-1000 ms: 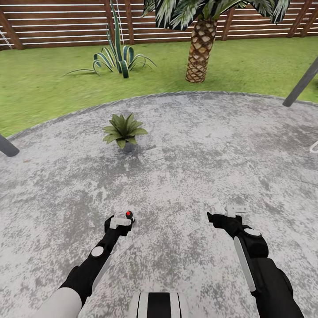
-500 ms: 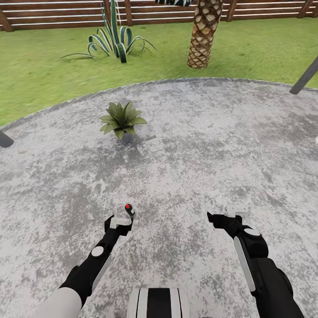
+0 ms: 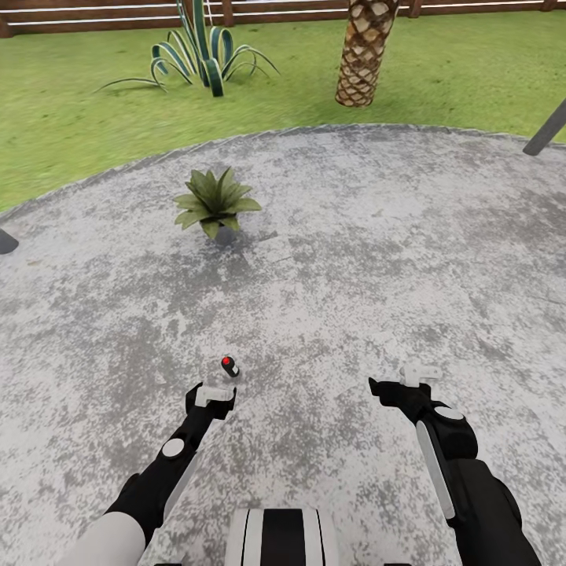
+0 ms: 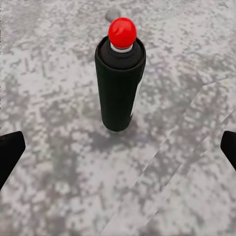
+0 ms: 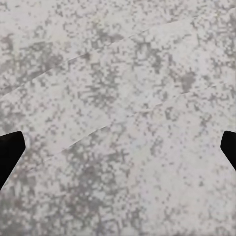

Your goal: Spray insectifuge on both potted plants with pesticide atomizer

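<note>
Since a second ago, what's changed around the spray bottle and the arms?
The whole head view has shifted, so the camera moved. The pesticide atomizer now shows clear of the left gripper, standing upright on the patio just ahead of it, ungrasped. Both arms keep their pose; the right gripper stays open over bare paving.

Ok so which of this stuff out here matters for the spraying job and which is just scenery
For the job:
pesticide atomizer, upright on the patio
potted plant
left claw, open, nearest the atomizer

Just scenery:
striped agave
palm trunk
wooden fence
lawn
</note>
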